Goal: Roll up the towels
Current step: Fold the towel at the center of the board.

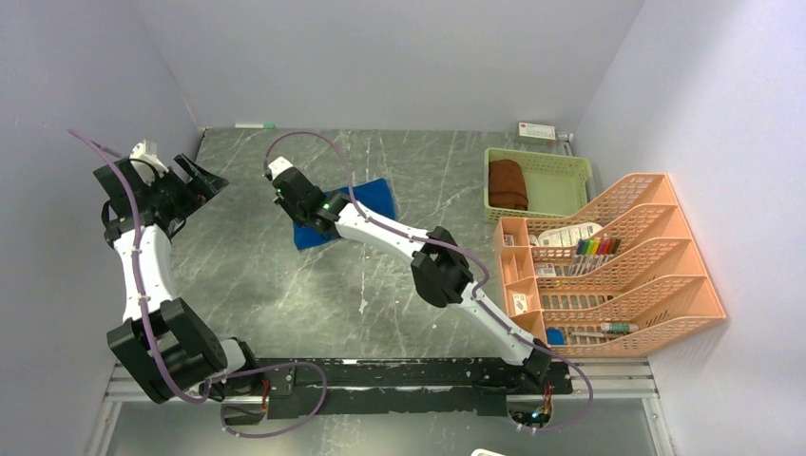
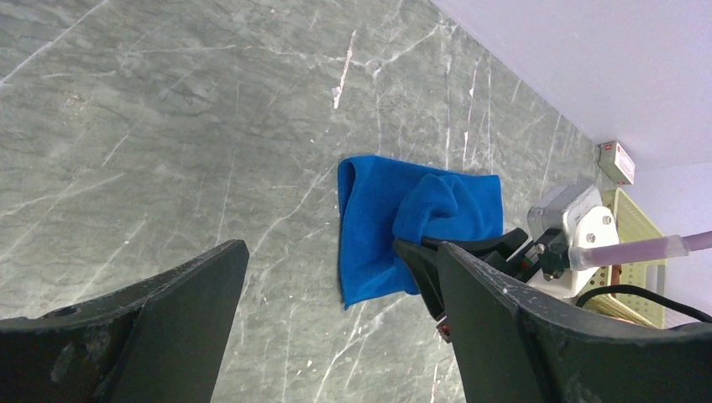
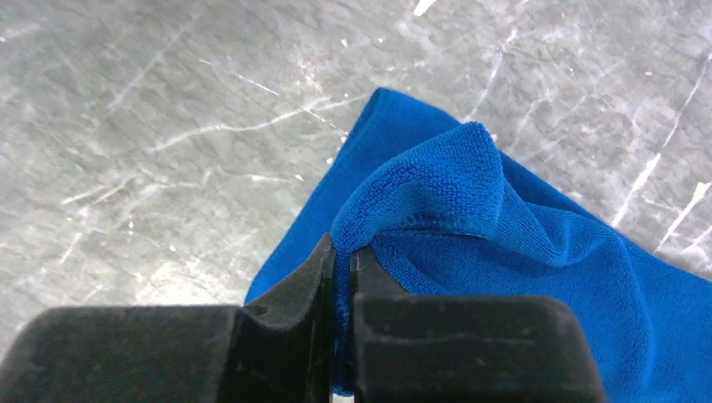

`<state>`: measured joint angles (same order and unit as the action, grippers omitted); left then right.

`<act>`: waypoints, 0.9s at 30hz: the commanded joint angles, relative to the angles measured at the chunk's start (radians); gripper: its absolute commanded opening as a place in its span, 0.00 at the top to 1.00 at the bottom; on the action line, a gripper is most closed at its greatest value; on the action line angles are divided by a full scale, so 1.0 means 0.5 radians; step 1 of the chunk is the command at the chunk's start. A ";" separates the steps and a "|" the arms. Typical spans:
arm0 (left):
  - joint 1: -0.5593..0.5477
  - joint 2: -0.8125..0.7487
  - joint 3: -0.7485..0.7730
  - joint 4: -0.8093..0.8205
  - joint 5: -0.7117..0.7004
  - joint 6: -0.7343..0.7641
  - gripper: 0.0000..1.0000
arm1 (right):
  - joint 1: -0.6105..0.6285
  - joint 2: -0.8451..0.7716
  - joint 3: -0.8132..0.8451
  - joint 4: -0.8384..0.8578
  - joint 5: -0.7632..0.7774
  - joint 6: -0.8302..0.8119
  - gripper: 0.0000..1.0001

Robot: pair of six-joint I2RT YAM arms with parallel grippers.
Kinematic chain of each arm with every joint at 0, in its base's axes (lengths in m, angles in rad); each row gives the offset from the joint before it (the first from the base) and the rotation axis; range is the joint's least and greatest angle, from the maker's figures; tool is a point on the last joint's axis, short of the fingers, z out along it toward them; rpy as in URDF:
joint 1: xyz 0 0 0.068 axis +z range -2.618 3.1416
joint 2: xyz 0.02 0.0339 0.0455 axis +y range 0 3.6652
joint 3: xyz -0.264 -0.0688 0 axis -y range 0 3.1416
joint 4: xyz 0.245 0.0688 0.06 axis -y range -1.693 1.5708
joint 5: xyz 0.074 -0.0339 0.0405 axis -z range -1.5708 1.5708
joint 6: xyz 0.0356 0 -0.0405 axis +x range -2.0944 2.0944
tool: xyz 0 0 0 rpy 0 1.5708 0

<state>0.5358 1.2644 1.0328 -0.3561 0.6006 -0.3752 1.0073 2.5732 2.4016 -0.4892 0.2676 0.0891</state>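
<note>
The blue towel point(image 1: 378, 198) lies crumpled on the grey marble table, a little behind its middle. My right gripper point(image 1: 304, 211) is shut on a raised fold at the towel's left part. In the right wrist view the cloth point(image 3: 470, 193) is pinched between the closed fingers of that gripper point(image 3: 342, 248). The left wrist view shows the same towel point(image 2: 378, 218) with the right gripper's fingers point(image 2: 420, 256) on it. My left gripper point(image 1: 195, 180) hangs open at the far left, apart from the towel, and it point(image 2: 340, 252) holds nothing. The rust-brown towel point(image 1: 508, 182) lies rolled in the green basket point(image 1: 563, 163).
An orange tiered desk organiser point(image 1: 618, 266) with pens and small items stands at the right, just in front of the basket. A small white box point(image 1: 537, 131) and a marker point(image 1: 255, 125) lie along the back wall. Walls close the table on three sides.
</note>
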 commanded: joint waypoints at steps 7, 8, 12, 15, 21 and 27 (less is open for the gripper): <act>0.029 -0.059 -0.003 0.001 0.051 -0.010 0.05 | 0.005 -0.037 -0.113 0.312 -0.305 0.062 0.31; 0.032 -0.062 0.001 -0.001 0.047 -0.012 0.05 | 0.006 -0.085 -0.171 0.337 -0.326 0.068 0.22; 0.045 -0.068 0.014 -0.006 0.033 -0.018 0.05 | -0.001 -0.359 -0.431 0.438 -0.322 0.042 0.07; 0.054 -0.071 -0.006 0.018 0.042 -0.029 0.05 | -0.027 -0.615 -0.687 0.529 -0.307 0.021 0.06; 0.025 -0.053 -0.199 0.168 0.197 -0.066 0.08 | -0.412 -1.294 -1.626 1.020 -0.638 0.287 0.06; -0.176 -0.095 -0.327 0.156 0.008 -0.023 0.09 | -0.961 -1.325 -1.958 1.130 -1.008 0.413 0.07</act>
<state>0.4919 1.2507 0.8886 -0.3046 0.6285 -0.3939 0.6544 1.8515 1.5101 0.0113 -0.0849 0.2306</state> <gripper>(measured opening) 0.906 0.936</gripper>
